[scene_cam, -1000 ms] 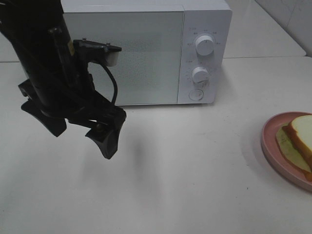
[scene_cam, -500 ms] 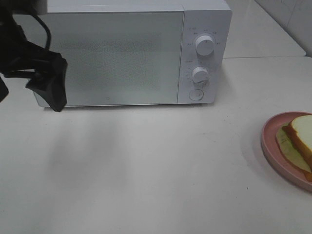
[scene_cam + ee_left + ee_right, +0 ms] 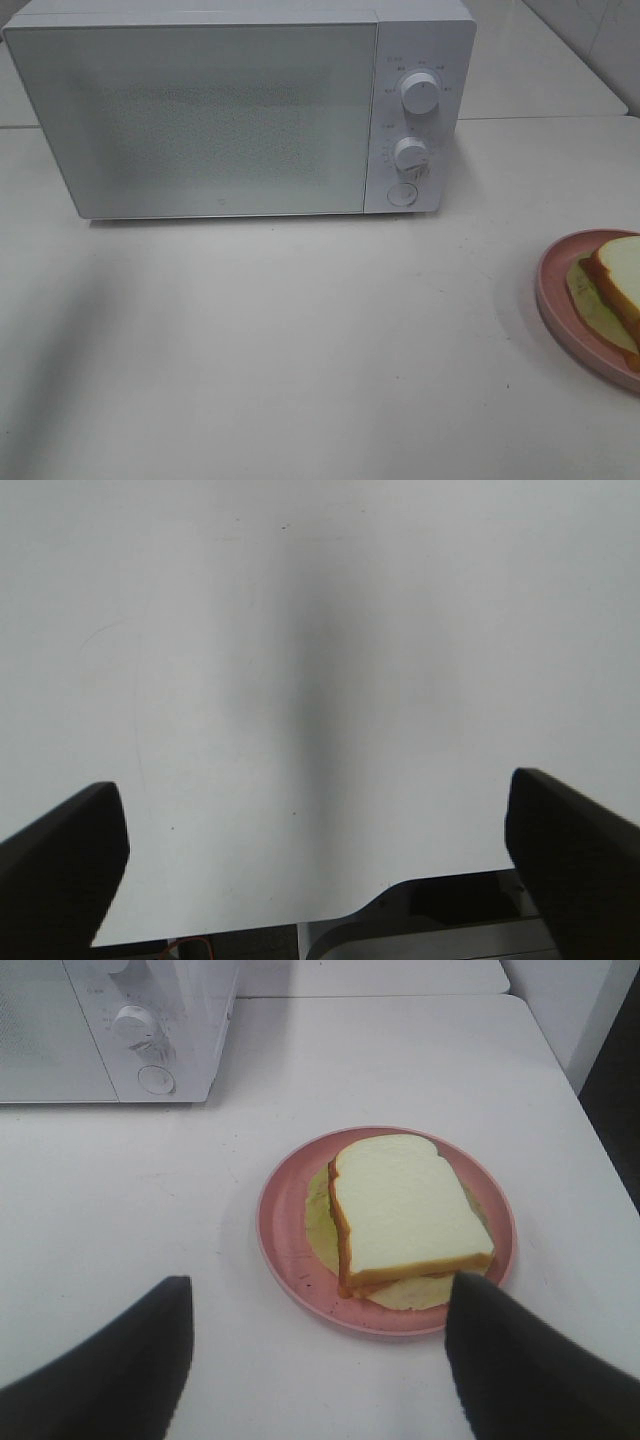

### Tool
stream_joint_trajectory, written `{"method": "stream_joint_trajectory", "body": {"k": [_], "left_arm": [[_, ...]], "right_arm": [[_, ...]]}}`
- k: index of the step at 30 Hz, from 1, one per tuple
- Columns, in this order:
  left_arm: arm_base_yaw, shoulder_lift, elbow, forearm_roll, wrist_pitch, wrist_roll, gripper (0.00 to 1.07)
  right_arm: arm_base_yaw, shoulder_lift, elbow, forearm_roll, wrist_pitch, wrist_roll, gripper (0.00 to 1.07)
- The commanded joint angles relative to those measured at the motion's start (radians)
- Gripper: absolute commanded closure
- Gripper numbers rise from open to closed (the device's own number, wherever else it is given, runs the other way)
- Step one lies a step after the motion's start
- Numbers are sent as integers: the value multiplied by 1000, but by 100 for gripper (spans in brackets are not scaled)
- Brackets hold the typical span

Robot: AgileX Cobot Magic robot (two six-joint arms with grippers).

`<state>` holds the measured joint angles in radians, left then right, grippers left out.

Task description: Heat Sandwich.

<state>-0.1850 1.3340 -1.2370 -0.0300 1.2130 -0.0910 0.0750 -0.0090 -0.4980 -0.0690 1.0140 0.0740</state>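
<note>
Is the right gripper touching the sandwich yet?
Apart. The right wrist view shows the right gripper open, with clear air between its fingertips and the sandwich.

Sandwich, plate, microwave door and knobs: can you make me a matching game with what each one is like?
Things:
1. sandwich
2. plate
3. microwave door
4. knobs

Descriptions:
A. round and pink
B. shut
C. lying on the plate, white bread on top
D. two white dials, one above the other, right of the door

Pairs: 1-C, 2-A, 3-B, 4-D
</note>
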Motion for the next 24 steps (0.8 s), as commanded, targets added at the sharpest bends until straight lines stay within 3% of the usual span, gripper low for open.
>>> {"method": "stream_joint_trajectory", "body": {"k": [1,13,24], "left_arm": [[18,-36,45,-11,96,7,10],[18,-272,310,0,95,5,10],[18,-462,458,-3,43,20,10]], "right_arm": [[-5,-23,2,3,-16,-8,38],[-5,-23,2,3,-16,-8,38],[-5,-23,2,3,-16,-7,38]]}}
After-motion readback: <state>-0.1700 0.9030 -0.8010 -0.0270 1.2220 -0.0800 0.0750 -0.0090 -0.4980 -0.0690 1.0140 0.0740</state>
